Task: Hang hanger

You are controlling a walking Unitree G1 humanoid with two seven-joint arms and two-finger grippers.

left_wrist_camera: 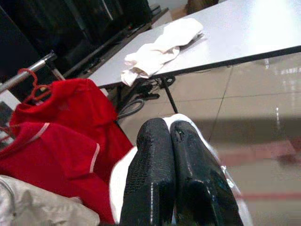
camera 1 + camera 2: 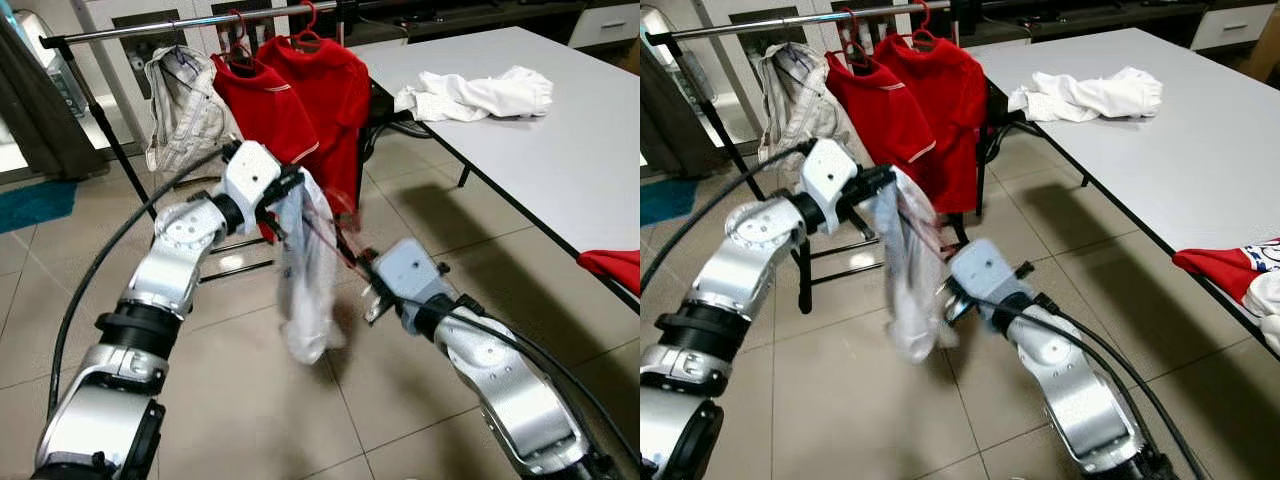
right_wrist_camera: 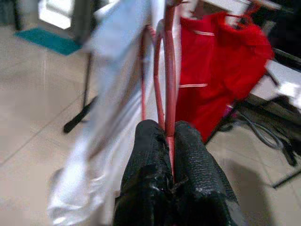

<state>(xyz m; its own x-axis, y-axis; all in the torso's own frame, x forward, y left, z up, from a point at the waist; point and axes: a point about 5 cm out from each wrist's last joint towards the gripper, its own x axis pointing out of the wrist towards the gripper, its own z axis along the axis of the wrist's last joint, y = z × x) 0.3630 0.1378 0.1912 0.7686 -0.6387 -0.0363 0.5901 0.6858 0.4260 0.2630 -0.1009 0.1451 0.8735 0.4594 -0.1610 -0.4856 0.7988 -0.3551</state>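
Right wrist view: right hand [image 3: 170, 155] pinched on red hanger [image 3: 168, 70], left hand [image 1: 170, 165] clamping white garment [image 2: 305, 270].

Even, bright indoor light is filling both eye views, with glare washing over the white table [image 2: 560, 150] at upper right and soft shadows lying on the floor tiles [image 2: 420, 215] beneath it. The hanging white garment [image 2: 308, 270] is smearing with motion blur. In the left wrist view, the upper left is sinking into darkness.
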